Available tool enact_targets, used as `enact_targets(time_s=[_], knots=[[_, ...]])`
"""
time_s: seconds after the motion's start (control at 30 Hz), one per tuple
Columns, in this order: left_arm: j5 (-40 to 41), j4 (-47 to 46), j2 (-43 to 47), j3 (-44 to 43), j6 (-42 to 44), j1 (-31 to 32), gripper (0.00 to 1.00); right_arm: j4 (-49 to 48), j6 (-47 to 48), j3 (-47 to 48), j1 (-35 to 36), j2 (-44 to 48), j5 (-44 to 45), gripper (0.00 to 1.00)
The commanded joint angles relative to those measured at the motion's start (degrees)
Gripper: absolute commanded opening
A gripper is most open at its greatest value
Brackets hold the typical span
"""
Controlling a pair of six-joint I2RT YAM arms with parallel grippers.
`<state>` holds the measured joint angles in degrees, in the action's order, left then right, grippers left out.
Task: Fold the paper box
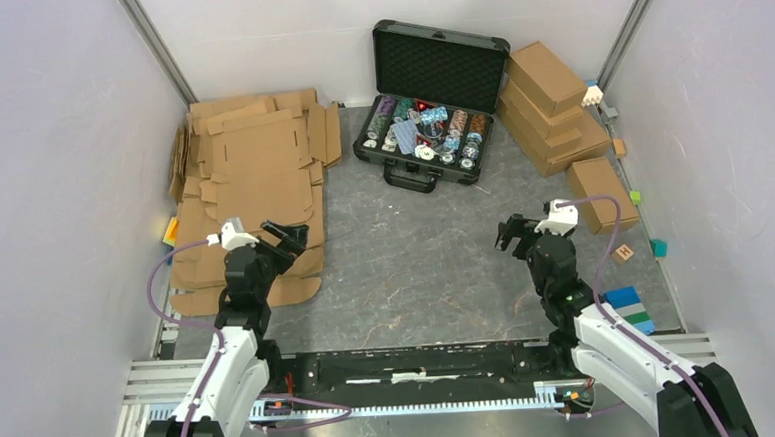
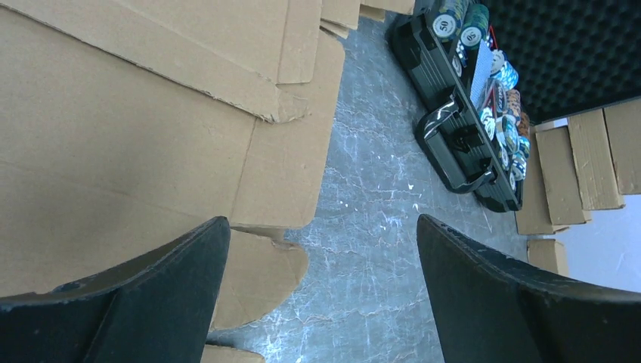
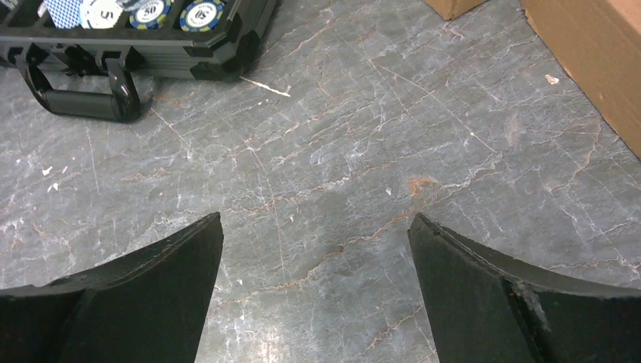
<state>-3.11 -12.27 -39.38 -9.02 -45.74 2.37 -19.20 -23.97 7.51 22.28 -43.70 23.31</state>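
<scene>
Several flat brown cardboard blanks (image 1: 251,176) lie stacked at the left of the table; I cannot tell which one is the paper box. The stack fills the left of the left wrist view (image 2: 136,136). My left gripper (image 1: 289,236) hangs open and empty over the stack's right edge, its left fingertip above cardboard and its right fingertip above bare table (image 2: 321,227). My right gripper (image 1: 510,234) is open and empty over bare grey table at the right (image 3: 316,227), apart from any cardboard.
An open black case (image 1: 428,106) of poker chips stands at the back centre. Finished brown boxes (image 1: 553,105) are stacked at the back right, one more (image 1: 600,192) in front of them. Small coloured blocks (image 1: 628,306) lie along the right edge.
</scene>
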Motion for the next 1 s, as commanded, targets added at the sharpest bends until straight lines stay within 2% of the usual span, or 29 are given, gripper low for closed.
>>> enact_targets(time_s=[0.0,0.17,0.33,0.43,0.77,0.97], knots=[[4.2,-1.2,0.2,0.2,-3.7,0.0,1.0,-1.2,-1.2,-0.1,0.2,1.9,1.7,0.98],[6.7,0.1,-3.1,-0.6,-6.0,0.0,1.0,-1.2,-1.2,-0.3,0.1,2.4,1.9,0.98],[13.6,3.7,-10.3,-3.3,-13.5,-0.1,1.0,-1.3,-1.3,-0.6,0.1,3.2,1.6,0.98],[14.7,6.1,-15.1,-5.8,-18.4,-0.1,1.0,-1.3,-1.2,-0.7,0.1,3.6,1.9,0.98],[14.7,1.6,-26.8,-10.3,-21.2,-0.5,0.99,-1.8,-1.4,-2.0,0.1,4.7,2.4,0.98],[15.0,-2.1,-32.0,-13.7,-22.5,-0.6,0.93,-3.6,-1.4,-4.1,0.1,8.0,2.4,0.98]])
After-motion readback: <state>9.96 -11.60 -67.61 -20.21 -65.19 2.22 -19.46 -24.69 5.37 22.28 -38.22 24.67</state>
